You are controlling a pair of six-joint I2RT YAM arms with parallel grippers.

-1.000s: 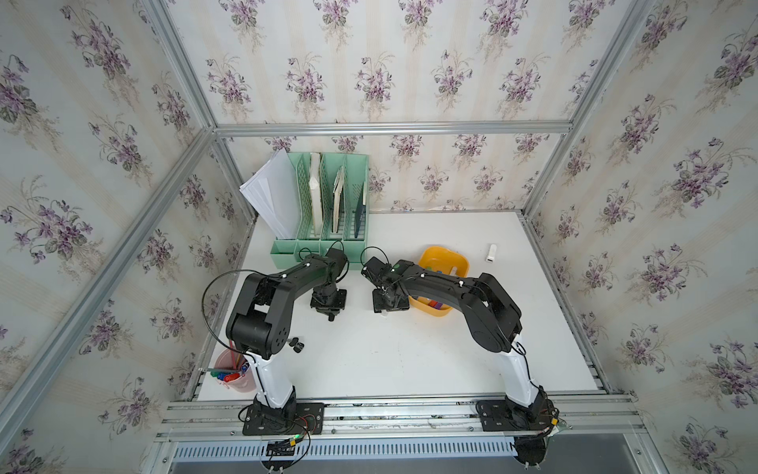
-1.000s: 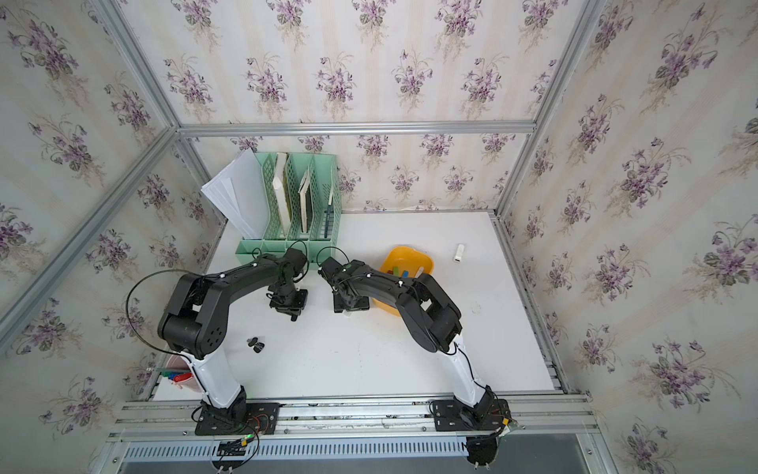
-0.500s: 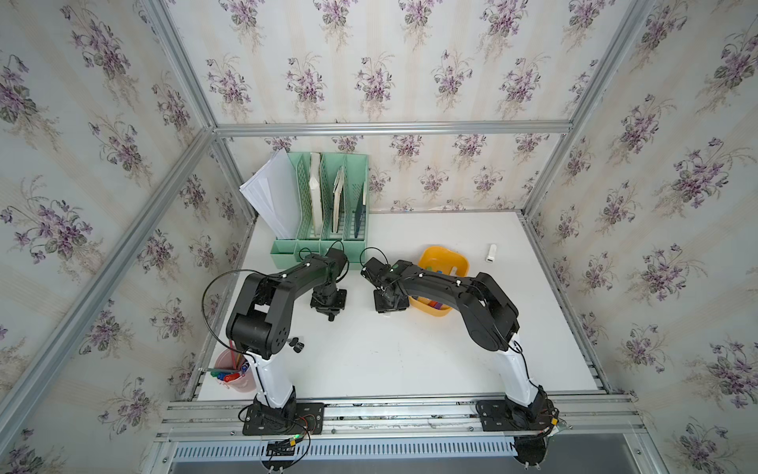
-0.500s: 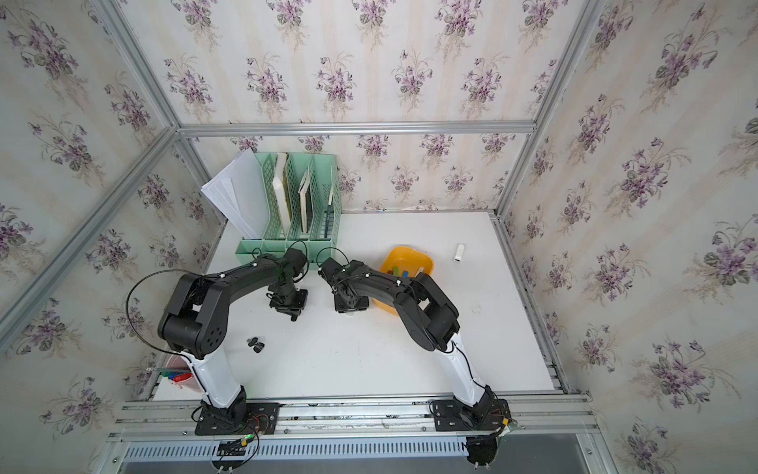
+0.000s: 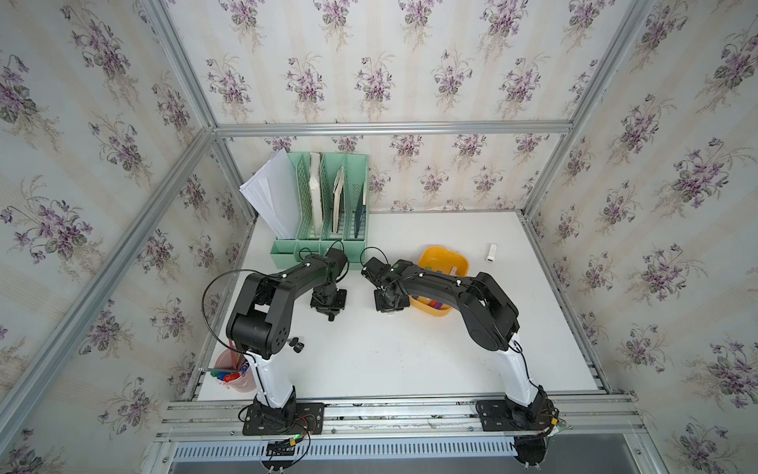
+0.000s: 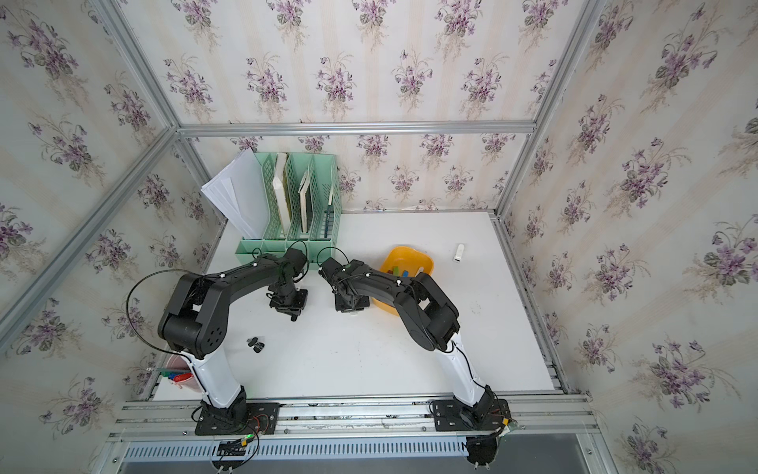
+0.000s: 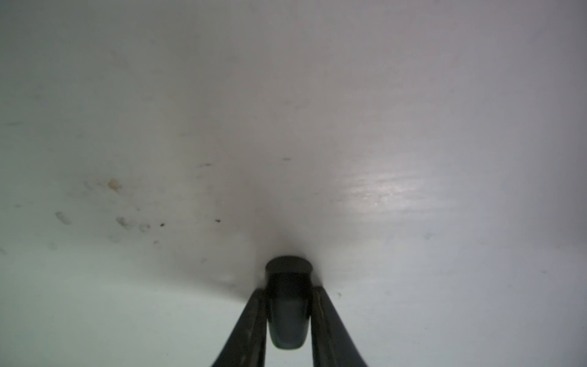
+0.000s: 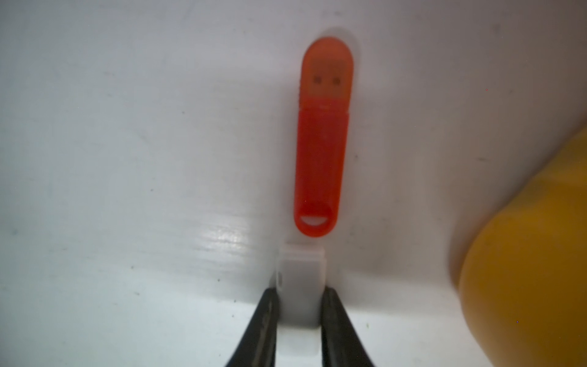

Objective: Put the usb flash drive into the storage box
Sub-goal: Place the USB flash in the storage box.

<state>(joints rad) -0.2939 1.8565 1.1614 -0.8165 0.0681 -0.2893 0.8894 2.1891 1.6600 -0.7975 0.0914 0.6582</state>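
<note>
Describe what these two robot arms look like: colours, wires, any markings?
The left arm and right arm are black jointed segments on a white lower column, bolted by a black base plate to a metal rail. Thin black cables loop alongside, small white dots mark the forearms, and the right arm shows a green light. The left gripper and right gripper each have two tapering black fingers.

I work in a lab booth dressed as an office: flowered wallpaper (image 5: 369, 61) on a metal frame (image 5: 389, 128) around my white tabletop (image 5: 410, 349), with a green file rack (image 5: 287, 251) and pen cup (image 5: 242, 383).
</note>
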